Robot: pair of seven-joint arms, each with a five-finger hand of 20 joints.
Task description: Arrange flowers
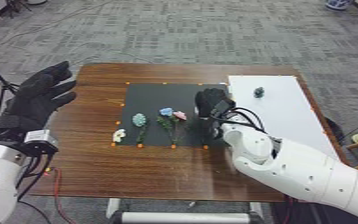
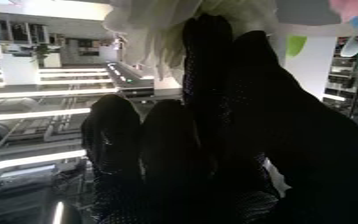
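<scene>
When looking at the right robot hand [image 1: 213, 102], over the right side of the black mat [image 1: 149, 95], see its fingers mostly closed; see pale petals [image 2: 149, 30] close by. Leftward, find pink flower [image 1: 180, 115], blue flower [image 1: 167, 111], teal flower [image 1: 139, 119], white flower [image 1: 119, 135]. Note white sheet [image 1: 282, 110] along the right edge of the brown counter [image 1: 158, 175], left robot hand [image 1: 35, 102] with straight fingers beside its left edge, grey carpet [image 1: 184, 30] beyond.

The white arms [image 1: 295, 170] have black cables and small screws.
</scene>
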